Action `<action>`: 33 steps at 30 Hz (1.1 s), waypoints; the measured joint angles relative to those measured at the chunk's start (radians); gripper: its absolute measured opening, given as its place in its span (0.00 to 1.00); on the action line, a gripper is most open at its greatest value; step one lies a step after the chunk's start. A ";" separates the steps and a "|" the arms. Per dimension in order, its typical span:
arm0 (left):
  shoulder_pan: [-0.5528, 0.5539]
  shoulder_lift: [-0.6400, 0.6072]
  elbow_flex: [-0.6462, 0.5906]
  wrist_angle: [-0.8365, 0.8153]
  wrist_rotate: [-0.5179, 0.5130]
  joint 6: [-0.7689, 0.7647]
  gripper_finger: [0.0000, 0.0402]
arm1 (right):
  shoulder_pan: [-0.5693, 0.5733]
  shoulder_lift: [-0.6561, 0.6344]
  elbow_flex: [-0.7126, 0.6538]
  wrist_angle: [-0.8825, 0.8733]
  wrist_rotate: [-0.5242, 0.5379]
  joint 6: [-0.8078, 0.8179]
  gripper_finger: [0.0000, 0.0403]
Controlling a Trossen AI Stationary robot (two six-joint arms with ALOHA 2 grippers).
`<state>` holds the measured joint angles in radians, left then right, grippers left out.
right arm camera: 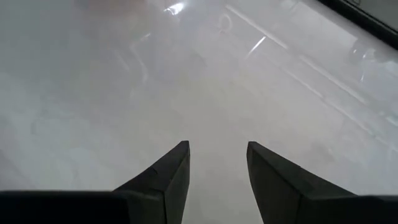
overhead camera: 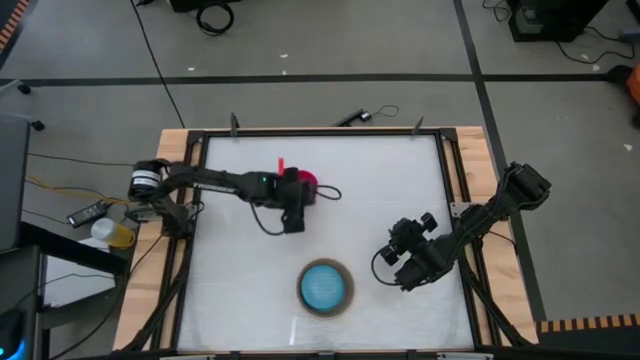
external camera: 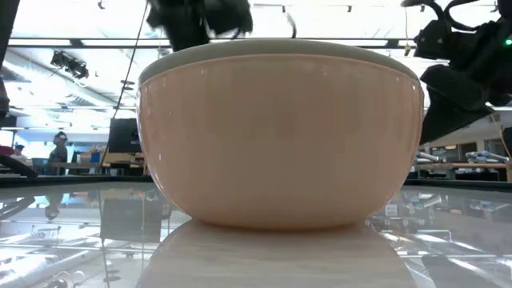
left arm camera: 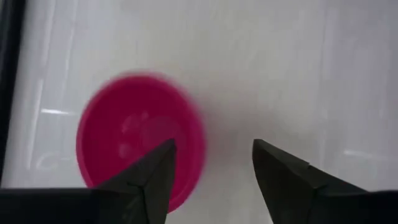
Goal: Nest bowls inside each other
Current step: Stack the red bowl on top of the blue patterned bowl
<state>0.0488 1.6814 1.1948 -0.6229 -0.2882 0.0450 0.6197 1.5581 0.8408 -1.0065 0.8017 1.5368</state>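
Observation:
A small red-magenta bowl point(left arm camera: 140, 140) rests on its base on the white table, mouth up, left of centre toward the far side point(overhead camera: 313, 183). My left gripper point(left arm camera: 214, 158) hangs open over it point(overhead camera: 303, 193); the bowl lies off to one finger's side, not between the fingers. A beige bowl point(overhead camera: 326, 310) stands near the front edge with a blue bowl point(overhead camera: 325, 286) nested inside it; in the low view its beige wall point(external camera: 280, 144) fills the picture. My right gripper point(right arm camera: 217, 152) is open over bare table, right of the stack point(overhead camera: 405, 268).
A black frame point(overhead camera: 448, 200) borders the white table top. A thin red strip point(overhead camera: 281, 165) sticks out from the left arm. Bare table lies between the magenta bowl and the nested stack. Beyond the table are cables and floor.

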 joint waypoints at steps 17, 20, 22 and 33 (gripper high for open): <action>0.165 0.010 -0.157 0.190 0.129 0.166 0.28 | -0.090 0.000 -0.004 0.115 -0.002 -0.176 0.41; 0.164 0.010 -0.157 0.211 0.129 0.190 0.15 | -0.115 0.000 -0.004 0.165 -0.005 -0.238 0.41; 0.163 0.010 -0.157 0.210 0.128 0.200 0.06 | -0.132 0.000 -0.004 0.193 -0.005 -0.278 0.41; -0.071 -0.124 -0.080 0.188 0.124 0.408 0.01 | -0.434 -0.171 -0.003 0.624 -0.106 -0.780 0.41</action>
<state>-0.0223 1.5569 1.1149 -0.4345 -0.1643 0.4526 0.1860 1.3870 0.8374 -0.3828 0.6961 0.7564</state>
